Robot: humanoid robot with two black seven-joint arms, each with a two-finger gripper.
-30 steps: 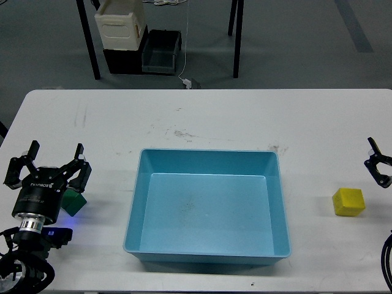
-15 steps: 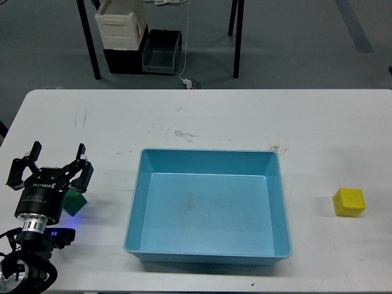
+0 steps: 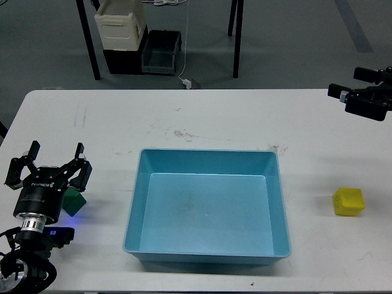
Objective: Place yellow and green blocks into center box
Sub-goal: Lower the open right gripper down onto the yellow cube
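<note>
A green block (image 3: 76, 201) lies on the white table at the left, partly hidden behind my left gripper (image 3: 54, 153). That gripper is open, its fingers spread above and just behind the block, not touching it. A yellow block (image 3: 348, 201) lies alone on the table at the right. The light blue center box (image 3: 208, 152) stands empty in the middle. My right gripper (image 3: 348, 83) is at the upper right, over the table's far right corner, well away from the yellow block. Its two fingers point left and stand apart.
The white table (image 3: 202, 116) has scuff marks behind the box. Beyond its far edge, on the floor, are a black crate (image 3: 160, 51), a cream container (image 3: 120, 26) and dark table legs (image 3: 236, 37).
My right gripper was at the right edge near the yellow block, left the view, and now shows at the upper right. The left gripper has barely moved. Blocks and box are still.
</note>
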